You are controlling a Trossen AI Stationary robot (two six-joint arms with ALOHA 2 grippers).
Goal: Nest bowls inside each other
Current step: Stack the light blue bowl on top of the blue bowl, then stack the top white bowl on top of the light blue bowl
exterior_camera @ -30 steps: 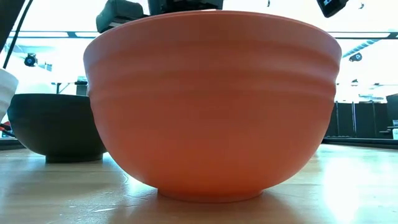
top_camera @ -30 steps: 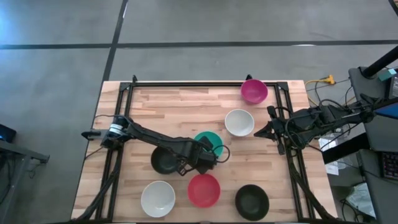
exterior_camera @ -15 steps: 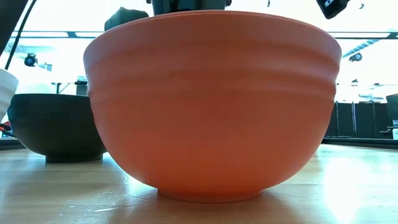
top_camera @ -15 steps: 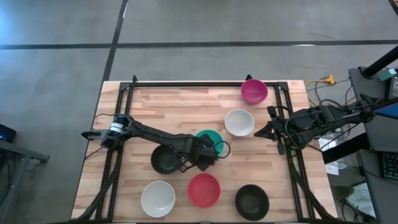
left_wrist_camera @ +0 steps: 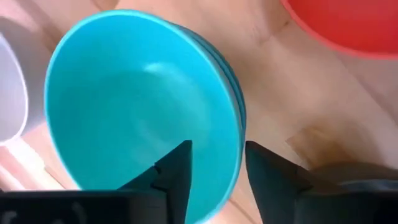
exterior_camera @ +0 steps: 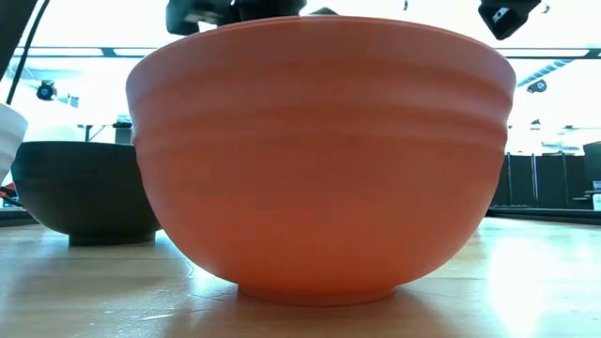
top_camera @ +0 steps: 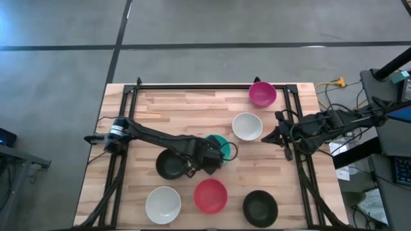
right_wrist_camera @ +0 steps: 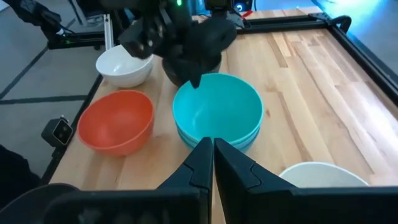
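Two teal bowls sit nested mid-table, the lower one resting on the wood; in the high view they show as one teal bowl. My left gripper is open over their left-near rim, one finger inside the upper bowl and one outside. A black bowl stands just left of it. The red bowl, a white bowl and another black bowl stand along the near edge. A white bowl and the magenta bowl stand far right. My right gripper waits shut at the right edge. My left gripper hangs over the teal bowls' rim with its fingers astride it. The rim runs close by the outer finger; whether either finger touches it, I cannot tell. The bowls rest nested on the table.
The black table frame runs along the far edge and down both sides. Bare wood lies at the far left. In the low view the red bowl fills most of the picture, hiding the middle of the table.
My left gripper has shifted a little over the teal bowls and covers more of them in the high view; in the low view its body shows higher above the red bowl's rim. The bowls have stayed in place.
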